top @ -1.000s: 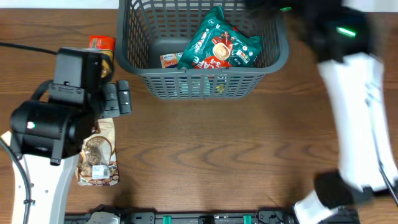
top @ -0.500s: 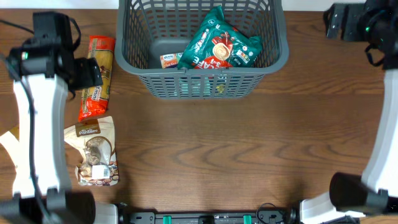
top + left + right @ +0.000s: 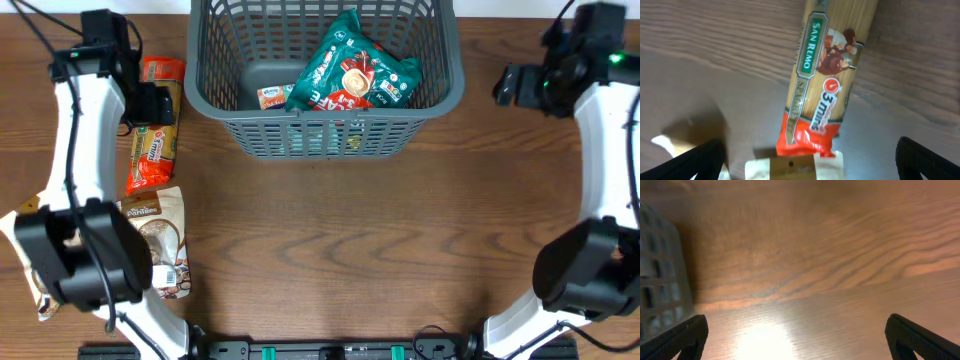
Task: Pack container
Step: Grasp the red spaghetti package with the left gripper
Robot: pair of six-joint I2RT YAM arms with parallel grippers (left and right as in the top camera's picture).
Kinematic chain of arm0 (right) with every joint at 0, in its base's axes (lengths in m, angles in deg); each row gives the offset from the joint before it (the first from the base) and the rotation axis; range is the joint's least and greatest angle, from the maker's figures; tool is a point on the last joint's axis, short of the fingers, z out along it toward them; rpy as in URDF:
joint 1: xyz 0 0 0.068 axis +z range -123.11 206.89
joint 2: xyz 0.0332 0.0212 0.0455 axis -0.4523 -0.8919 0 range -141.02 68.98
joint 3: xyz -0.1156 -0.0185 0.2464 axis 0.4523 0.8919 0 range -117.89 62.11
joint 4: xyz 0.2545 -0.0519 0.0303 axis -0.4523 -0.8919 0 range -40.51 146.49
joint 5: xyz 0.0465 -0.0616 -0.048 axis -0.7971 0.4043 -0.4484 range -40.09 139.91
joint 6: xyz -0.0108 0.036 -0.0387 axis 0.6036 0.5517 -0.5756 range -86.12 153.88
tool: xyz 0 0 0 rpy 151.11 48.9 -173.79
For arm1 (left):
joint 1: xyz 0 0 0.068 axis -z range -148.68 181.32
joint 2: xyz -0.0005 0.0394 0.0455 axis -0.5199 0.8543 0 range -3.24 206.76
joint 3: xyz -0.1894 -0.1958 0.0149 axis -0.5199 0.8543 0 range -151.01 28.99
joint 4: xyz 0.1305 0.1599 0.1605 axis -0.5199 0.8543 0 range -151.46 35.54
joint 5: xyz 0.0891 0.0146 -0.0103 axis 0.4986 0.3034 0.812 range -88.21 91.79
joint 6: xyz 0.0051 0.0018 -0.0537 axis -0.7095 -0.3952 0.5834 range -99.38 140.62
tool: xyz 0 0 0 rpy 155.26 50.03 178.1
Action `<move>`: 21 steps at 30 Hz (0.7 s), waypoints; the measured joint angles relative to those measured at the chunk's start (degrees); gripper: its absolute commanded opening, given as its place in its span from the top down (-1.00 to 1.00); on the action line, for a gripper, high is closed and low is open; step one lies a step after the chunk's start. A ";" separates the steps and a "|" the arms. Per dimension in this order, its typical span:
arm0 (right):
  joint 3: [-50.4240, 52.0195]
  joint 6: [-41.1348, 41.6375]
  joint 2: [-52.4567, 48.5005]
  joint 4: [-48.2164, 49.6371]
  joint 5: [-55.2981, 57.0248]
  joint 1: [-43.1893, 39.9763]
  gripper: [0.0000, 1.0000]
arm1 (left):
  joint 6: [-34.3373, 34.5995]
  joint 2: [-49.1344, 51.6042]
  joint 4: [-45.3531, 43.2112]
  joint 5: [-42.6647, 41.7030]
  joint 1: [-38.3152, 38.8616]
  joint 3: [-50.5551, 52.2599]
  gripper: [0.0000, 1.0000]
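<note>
Overhead, I see the container [image 3: 325, 135] at the middle of the far edge of the table [image 3: 330, 260], with a green snack packet [image 3: 355, 70] and a small packet [image 3: 270, 97] inside it; my left gripper [image 3: 150, 105] hangs near the far left corner over a spaghetti packet [image 3: 152, 160], fingers spread wide, gripping nothing; a brown pouch [image 3: 160, 245] lies at that packet's near end, by the left edge; my right gripper [image 3: 512, 85] hovers near the far right corner beside the container, fingers likewise wide apart and empty.
</note>
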State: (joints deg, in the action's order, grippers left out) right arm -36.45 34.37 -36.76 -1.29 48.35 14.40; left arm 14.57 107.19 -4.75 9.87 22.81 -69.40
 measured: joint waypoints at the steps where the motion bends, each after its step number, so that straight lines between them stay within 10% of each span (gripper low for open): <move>1: 1.33 0.11 -0.17 0.31 -0.09 0.00 -0.98 | -0.48 1.11 -0.63 -0.04 0.00 0.00 -0.97; 21: 5.38 0.15 -0.26 1.22 -1.46 0.02 -0.99 | -6.25 18.88 -6.84 -5.90 -1.46 -1.40 -0.96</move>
State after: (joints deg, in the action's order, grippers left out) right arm -31.08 34.53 -37.02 -0.06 46.88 14.42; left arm 8.32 126.07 -11.59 3.97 21.35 -70.80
